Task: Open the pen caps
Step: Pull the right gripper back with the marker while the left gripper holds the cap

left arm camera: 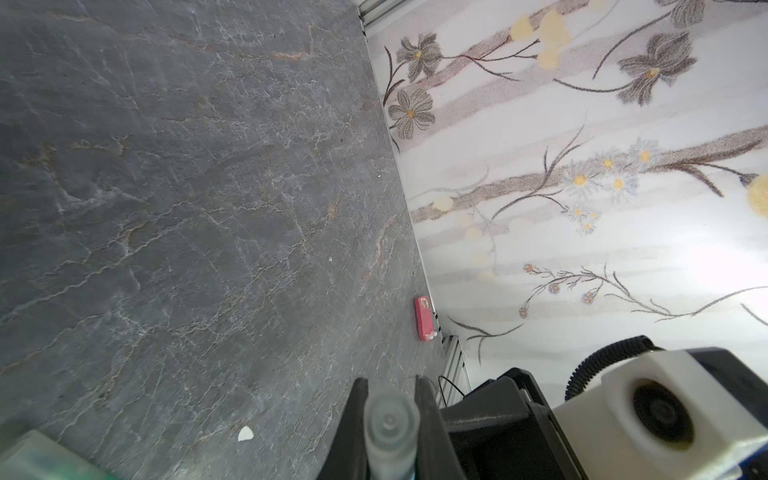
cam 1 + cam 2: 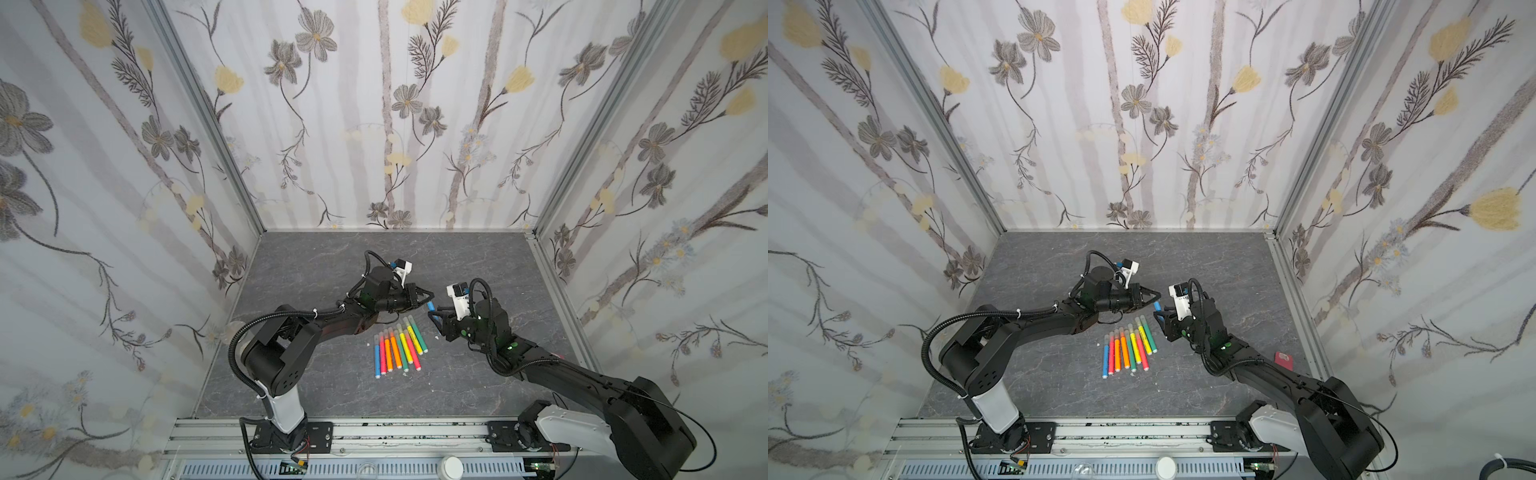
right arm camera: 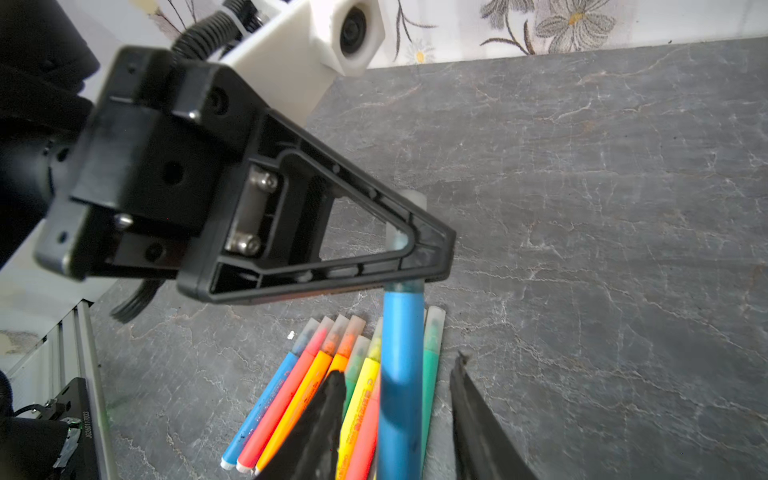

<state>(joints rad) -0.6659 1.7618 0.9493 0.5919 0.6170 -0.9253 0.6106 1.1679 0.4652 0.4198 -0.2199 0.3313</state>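
A translucent pen cap [image 1: 390, 419], seated on the end of a blue pen [image 3: 401, 374], is clamped between the tips of the left gripper [image 1: 390, 380], above the grey table [image 2: 316, 266]. The right gripper [image 3: 399, 365] brackets the blue barrel with its jaws parted, clear of it on both sides. Just beside it, the other capped pens [image 2: 399, 347] lie in a row.

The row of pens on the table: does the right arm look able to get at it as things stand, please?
Probably yes: the row of pens lies close beside the right gripper, no obstacle between. But the blue pen stands between its open jaws.
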